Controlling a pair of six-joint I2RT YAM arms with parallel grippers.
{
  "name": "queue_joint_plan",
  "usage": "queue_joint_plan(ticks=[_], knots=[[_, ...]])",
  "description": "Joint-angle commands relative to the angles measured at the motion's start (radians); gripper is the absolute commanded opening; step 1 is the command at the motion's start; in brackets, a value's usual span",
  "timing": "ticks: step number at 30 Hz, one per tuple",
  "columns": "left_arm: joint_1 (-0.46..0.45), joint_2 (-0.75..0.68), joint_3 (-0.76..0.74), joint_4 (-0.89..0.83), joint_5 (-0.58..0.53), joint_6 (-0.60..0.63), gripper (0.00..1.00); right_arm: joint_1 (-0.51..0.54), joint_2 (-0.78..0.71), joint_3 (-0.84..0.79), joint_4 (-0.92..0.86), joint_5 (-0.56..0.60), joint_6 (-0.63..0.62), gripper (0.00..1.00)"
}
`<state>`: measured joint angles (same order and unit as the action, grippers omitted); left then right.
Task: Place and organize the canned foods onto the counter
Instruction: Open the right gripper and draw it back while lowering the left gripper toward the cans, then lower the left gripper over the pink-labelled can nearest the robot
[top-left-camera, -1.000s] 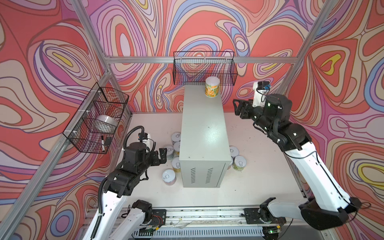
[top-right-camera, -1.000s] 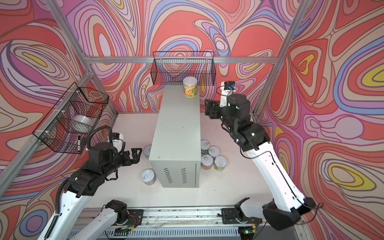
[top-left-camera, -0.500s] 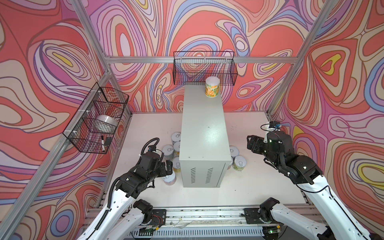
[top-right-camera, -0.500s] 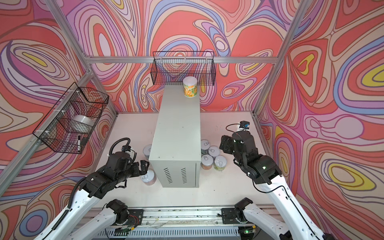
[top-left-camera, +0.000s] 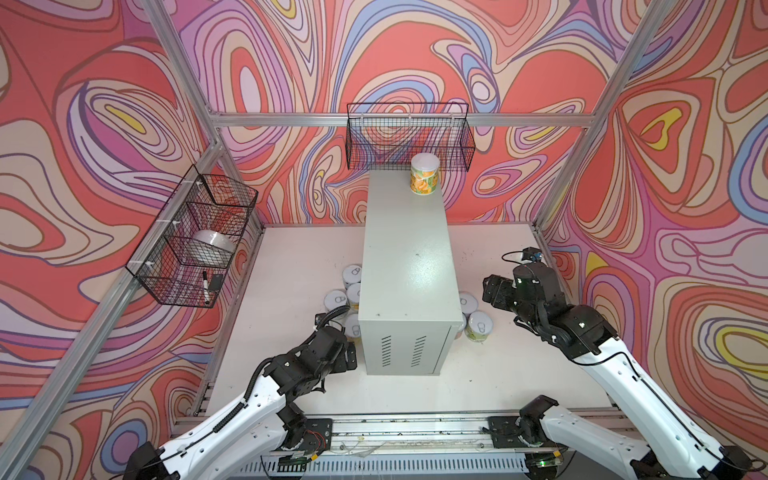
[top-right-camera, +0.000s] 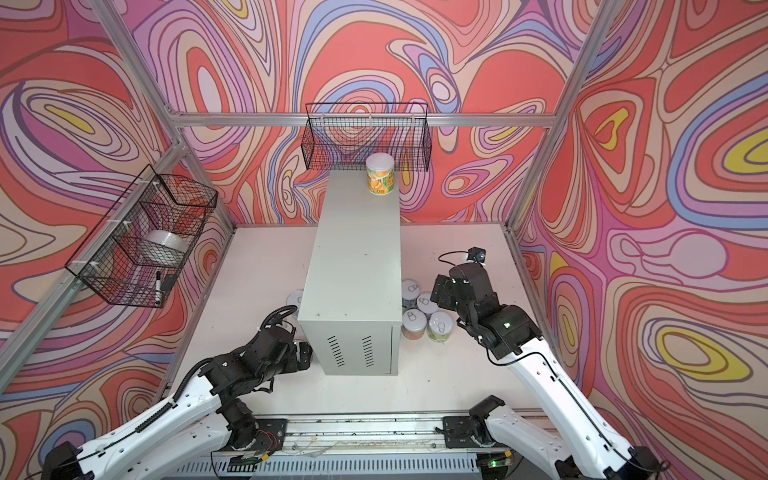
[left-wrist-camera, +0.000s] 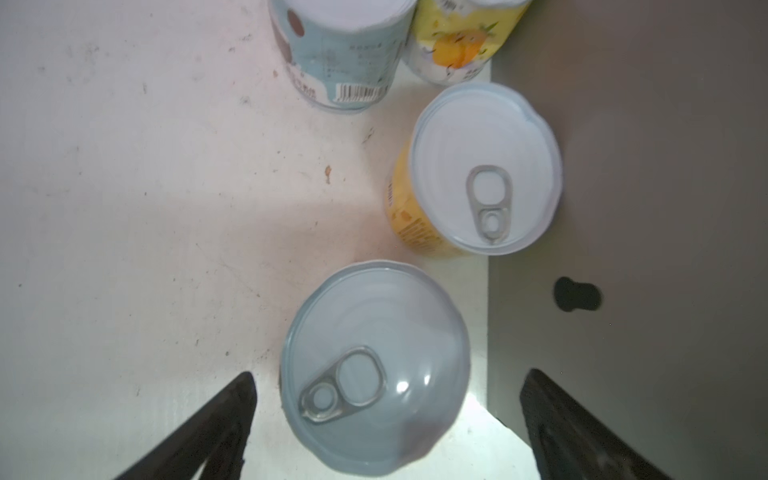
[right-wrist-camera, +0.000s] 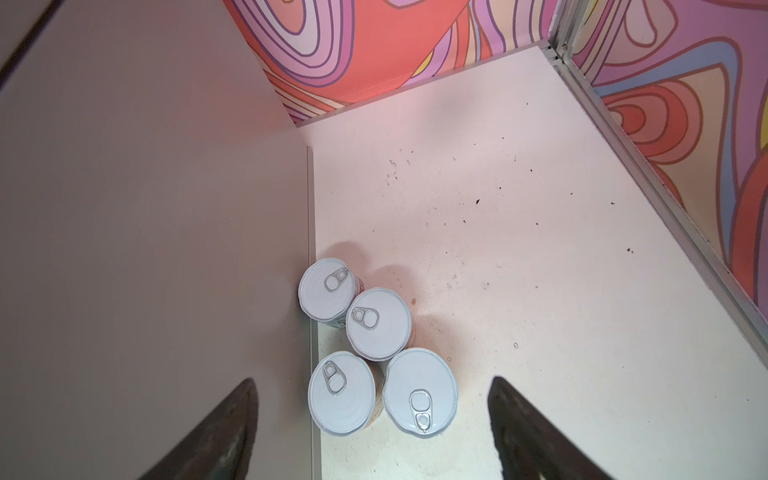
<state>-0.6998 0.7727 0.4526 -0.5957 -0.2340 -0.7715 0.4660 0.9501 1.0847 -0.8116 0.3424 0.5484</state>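
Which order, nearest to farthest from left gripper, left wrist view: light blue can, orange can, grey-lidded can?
1. grey-lidded can, between the fingers of the left gripper.
2. orange can, beyond it, beside the counter.
3. light blue can, farthest, on open table.

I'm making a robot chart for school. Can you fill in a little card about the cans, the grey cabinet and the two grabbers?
Cabinet: grey cabinet standing on the white table
On top: one can, orange-and-green label, upright, at the far end
Right of cabinet: four cans clustered on the table
Left of cabinet: more cans on the table
Left arm: left gripper open, fingers either side of the nearest can, not gripping
Right arm: right gripper open, empty, near the four cans
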Motion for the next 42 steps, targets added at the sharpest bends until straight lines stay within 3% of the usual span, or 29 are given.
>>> queue_joint_plan(ticks=[1, 13, 31, 38, 42], knots=[[-0.004, 0.011, -0.035, 0.081, -0.068, -0.054, 1.00, -0.002, 0.012, -0.018, 0.029, -0.015, 0.013, 0.89], [-0.004, 0.157, -0.070, 0.272, -0.082, -0.037, 0.97, -0.003, 0.040, -0.043, 0.061, -0.020, 0.012, 0.89], [-0.004, 0.131, -0.139, 0.219, -0.104, -0.098, 0.91, -0.004, 0.061, -0.114, 0.132, -0.055, 0.009, 0.88], [-0.005, 0.186, -0.142, 0.270, -0.123, -0.097, 0.84, -0.003, 0.061, -0.130, 0.147, -0.056, 0.012, 0.88], [-0.005, 0.213, -0.135, 0.290, -0.132, -0.091, 0.74, -0.003, 0.057, -0.140, 0.155, -0.061, 0.010, 0.88]])
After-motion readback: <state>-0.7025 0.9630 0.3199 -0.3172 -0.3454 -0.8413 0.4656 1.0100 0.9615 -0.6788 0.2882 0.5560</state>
